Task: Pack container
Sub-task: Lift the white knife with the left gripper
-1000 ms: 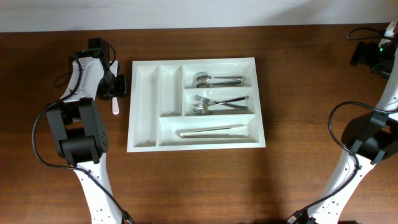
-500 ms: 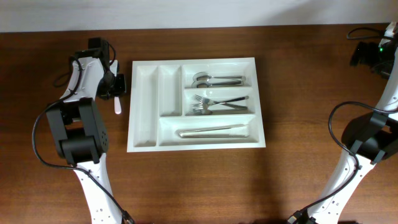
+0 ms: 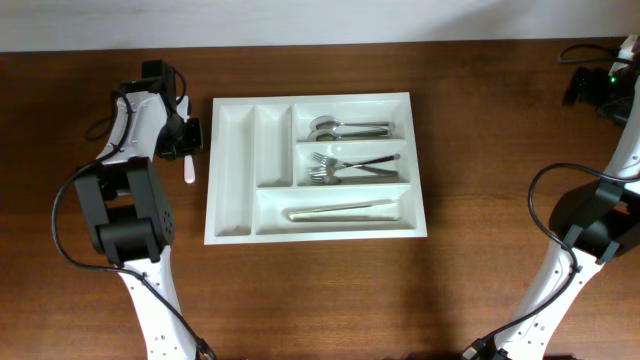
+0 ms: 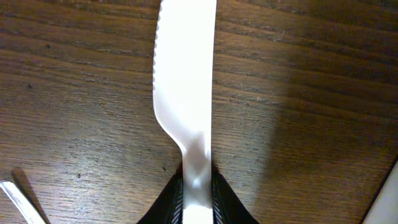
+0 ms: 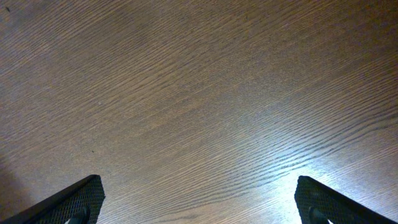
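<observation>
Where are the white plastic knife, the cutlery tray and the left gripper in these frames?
white plastic knife [image 4: 185, 68]: left wrist view, on the serrated blade.
cutlery tray [image 3: 230, 170]: overhead view, on the bare floor of its leftmost compartment.
left gripper [image 4: 198, 190]: left wrist view, between the fingertips at the knife's handle.

dark wooden table [image 3: 320, 300], pale band [image 3: 300, 20] beyond

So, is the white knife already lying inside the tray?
No, the white knife lies on the wooden table left of the container, with the left claw closed on its handle.
</observation>
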Robot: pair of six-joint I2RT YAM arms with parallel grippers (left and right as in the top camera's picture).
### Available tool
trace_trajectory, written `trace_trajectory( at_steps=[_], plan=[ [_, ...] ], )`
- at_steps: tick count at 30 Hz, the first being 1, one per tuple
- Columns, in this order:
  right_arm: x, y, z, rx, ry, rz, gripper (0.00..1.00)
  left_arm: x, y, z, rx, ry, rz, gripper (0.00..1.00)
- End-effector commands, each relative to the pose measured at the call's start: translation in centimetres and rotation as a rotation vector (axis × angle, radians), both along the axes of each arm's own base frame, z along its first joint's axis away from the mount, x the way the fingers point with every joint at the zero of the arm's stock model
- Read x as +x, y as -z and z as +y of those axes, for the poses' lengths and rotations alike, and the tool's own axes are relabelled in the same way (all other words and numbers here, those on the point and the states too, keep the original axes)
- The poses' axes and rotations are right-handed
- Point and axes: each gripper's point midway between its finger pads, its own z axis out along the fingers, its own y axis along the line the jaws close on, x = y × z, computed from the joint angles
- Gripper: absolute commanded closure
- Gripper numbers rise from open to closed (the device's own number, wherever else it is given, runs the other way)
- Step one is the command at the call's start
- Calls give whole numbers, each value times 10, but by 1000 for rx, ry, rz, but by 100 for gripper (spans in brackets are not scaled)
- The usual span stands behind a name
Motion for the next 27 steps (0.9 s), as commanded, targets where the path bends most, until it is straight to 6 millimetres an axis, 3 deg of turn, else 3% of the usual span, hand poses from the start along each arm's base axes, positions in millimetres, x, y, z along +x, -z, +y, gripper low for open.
trace_trajectory(
  at_steps=[1,11,18,23,27],
  plan=[
    [-4,-18,-2,-15,8,-32,1,10,1,4,14,-11,-9,85],
    [-4,-18,-2,-15,8,-32,1,35,-69,7,28,14,-103,86],
    [-4,-18,-2,-15,8,-32,1,33,-121,-1,26,26,-135,86],
    [-4,-18,-2,-15,9,-32,1,31,-145,-34,-44,80,-157,86],
    [-4,-18,-2,-15,8,-32,1,29,-152,-68,-69,137,-160,86]
  ],
)
